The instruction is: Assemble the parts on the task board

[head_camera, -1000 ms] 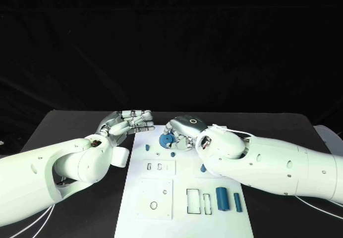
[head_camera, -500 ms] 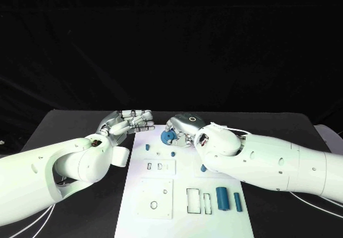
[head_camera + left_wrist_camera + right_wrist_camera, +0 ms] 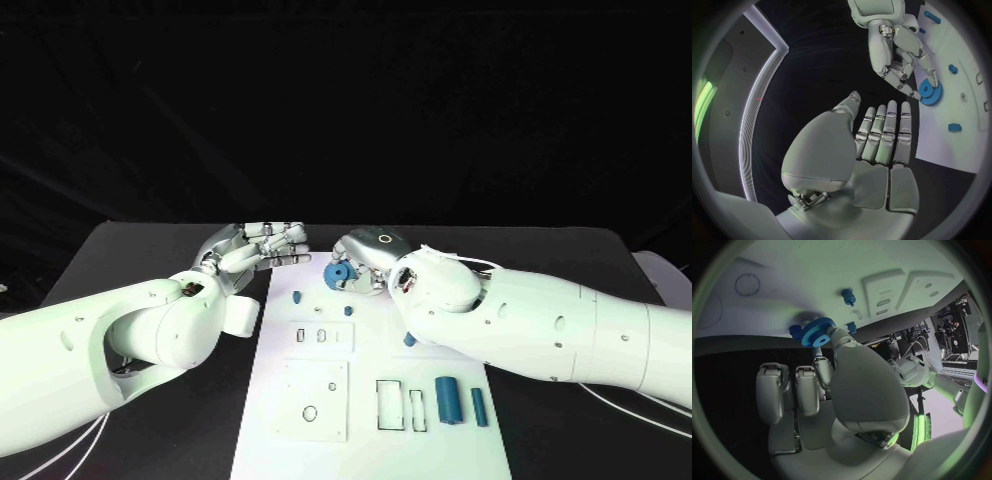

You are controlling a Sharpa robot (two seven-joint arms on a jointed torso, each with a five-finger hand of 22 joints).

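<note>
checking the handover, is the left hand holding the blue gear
No, the left hand is flat and open with nothing in it, while the right hand pinches the blue gear.

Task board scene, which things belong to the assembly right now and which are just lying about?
In the job:
- right robot hand, holding the blue gear
- task board

Lying about:
- left robot hand, holding nothing
- two blue cylinders on the board's near right
- small blue peg
</note>
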